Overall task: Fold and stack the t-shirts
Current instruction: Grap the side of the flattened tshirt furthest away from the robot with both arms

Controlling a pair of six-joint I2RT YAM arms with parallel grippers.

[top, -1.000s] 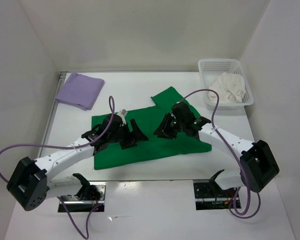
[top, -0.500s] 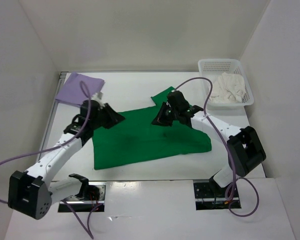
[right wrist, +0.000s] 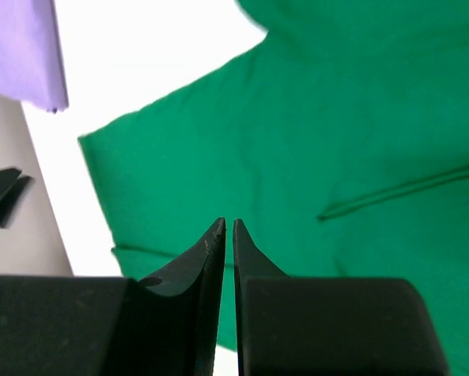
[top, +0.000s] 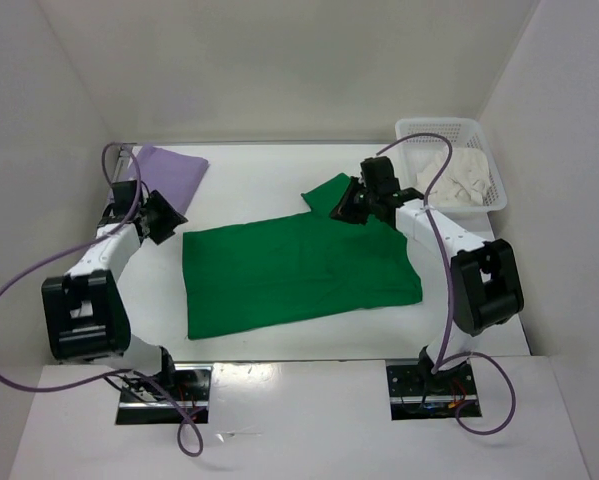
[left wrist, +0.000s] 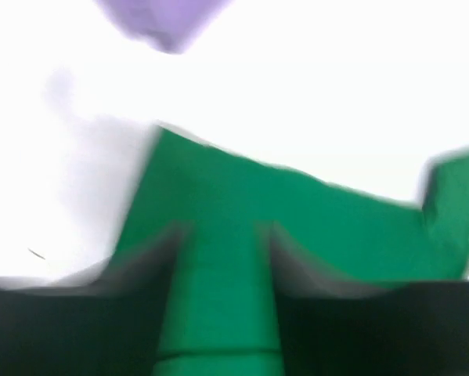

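The green shirt (top: 299,270) lies flat, partly folded.
Right hand (right wrist: 228,223) shut, empty; left hand (top: 169,218) half open, empty. A shallow pinch could slip.

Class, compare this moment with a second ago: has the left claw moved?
Yes. The left claw has swung left off the green shirt and is now just beside the purple shirt.

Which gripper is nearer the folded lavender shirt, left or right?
Left. The left gripper is right beside the near edge of the lavender shirt. The right gripper is well away, above the far sleeve of the green shirt, towards the basket.
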